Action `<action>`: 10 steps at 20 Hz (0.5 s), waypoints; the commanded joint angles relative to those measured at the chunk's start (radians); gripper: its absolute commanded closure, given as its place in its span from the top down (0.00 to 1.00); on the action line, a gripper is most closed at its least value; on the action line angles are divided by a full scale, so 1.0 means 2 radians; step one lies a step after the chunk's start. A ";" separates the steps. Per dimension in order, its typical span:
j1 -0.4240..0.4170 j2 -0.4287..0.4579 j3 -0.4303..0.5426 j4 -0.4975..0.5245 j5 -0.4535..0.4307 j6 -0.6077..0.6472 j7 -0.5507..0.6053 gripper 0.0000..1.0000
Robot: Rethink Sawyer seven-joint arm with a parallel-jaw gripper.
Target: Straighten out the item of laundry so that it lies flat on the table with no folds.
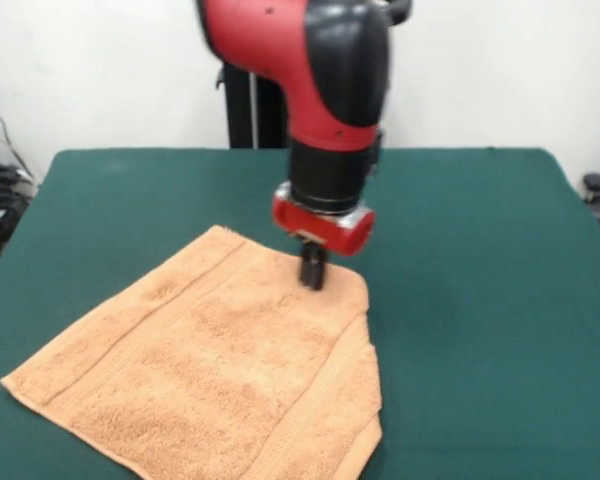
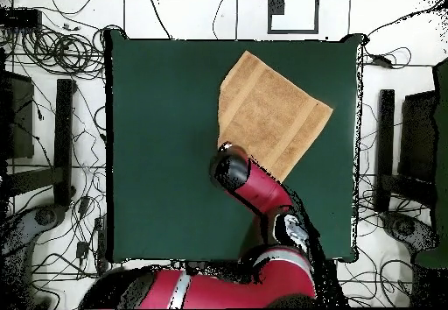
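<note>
Even, bright room light fills both views, with no hard beam from any side. In the front view a soft highlight runs along the red shell of the arm (image 1: pixel 280 50) above the tool (image 1: pixel 313 270), and its black cover shows a dull sheen. Directly under the tool a small, faint shadow falls on the towel (image 1: pixel 210 370); the towel's folded edge right of the tool casts a thin dark line on the surface (image 1: pixel 480 260). The tool itself looks slightly blurred. The green felt gives no glare. The wall behind the arm is nearly washed out.
</note>
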 commanded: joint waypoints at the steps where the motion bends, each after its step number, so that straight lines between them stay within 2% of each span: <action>1: 0.075 -0.007 0.010 0.089 0.054 0.107 0.209 0.00; 5: 0.069 -0.039 0.010 0.128 0.052 0.104 0.192 0.00; 8: 0.035 -0.075 0.017 0.163 0.029 0.107 0.155 0.00; 10: 0.023 -0.084 0.011 0.169 0.014 0.113 0.137 0.00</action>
